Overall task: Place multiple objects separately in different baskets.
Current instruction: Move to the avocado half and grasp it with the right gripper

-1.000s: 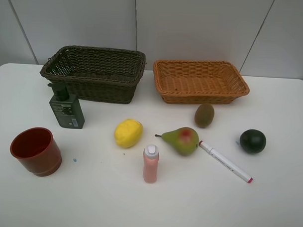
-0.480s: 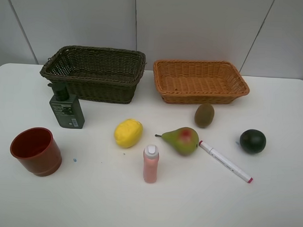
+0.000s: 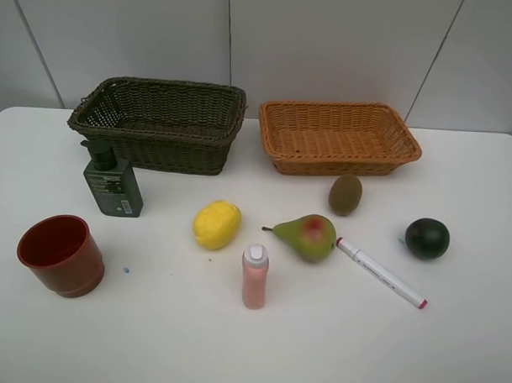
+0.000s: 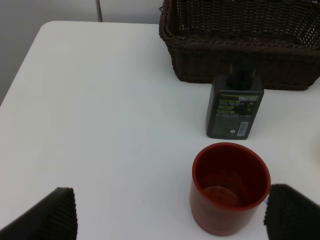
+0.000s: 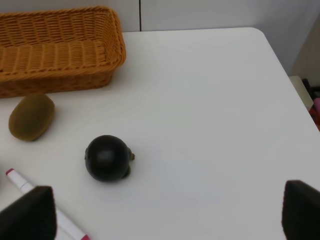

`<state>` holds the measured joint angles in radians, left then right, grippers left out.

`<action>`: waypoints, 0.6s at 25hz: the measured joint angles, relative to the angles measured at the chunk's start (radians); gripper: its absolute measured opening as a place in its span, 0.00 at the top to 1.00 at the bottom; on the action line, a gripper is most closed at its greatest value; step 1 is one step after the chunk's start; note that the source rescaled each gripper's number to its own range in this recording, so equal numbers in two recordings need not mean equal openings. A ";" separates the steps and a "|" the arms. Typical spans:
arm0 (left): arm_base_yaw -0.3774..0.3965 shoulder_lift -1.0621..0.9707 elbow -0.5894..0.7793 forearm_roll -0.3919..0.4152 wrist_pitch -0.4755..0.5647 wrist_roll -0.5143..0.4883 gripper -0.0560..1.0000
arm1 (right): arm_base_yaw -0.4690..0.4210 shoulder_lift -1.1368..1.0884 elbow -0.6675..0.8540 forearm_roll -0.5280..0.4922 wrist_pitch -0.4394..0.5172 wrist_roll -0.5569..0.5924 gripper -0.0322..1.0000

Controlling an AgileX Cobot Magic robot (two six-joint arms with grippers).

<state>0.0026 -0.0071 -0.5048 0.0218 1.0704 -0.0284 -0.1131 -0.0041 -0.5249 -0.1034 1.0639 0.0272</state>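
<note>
On the white table lie a yellow lemon (image 3: 217, 224), a green-red pear (image 3: 307, 237), a brown kiwi (image 3: 345, 195), a dark green round fruit (image 3: 427, 238) and a white marker (image 3: 379, 273). Upright stand a pink bottle (image 3: 255, 277), a dark green pump bottle (image 3: 113, 185) and a red cup (image 3: 60, 254). Behind them sit the dark brown basket (image 3: 159, 86) and the orange-tan basket (image 3: 339, 106), both empty. My left gripper (image 4: 175, 215) is open above the red cup (image 4: 230, 187). My right gripper (image 5: 165, 212) is open near the dark fruit (image 5: 106, 158). Neither arm shows in the high view.
A panelled wall stands right behind the baskets. In the right wrist view the table's rounded corner (image 5: 260, 32) and right-hand edge lie beyond the dark fruit. Bare white tabletop (image 3: 234, 350) stretches in front of the objects.
</note>
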 joint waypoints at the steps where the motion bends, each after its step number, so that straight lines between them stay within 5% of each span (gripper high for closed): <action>1: 0.000 0.000 0.000 0.000 0.000 0.000 0.02 | 0.000 0.000 0.000 0.000 0.000 0.000 0.02; 15: 0.000 0.000 0.000 0.000 0.000 0.000 0.02 | 0.000 0.000 0.000 0.000 0.000 0.000 0.02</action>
<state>0.0026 -0.0071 -0.5048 0.0218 1.0704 -0.0284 -0.1131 -0.0041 -0.5249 -0.1034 1.0639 0.0272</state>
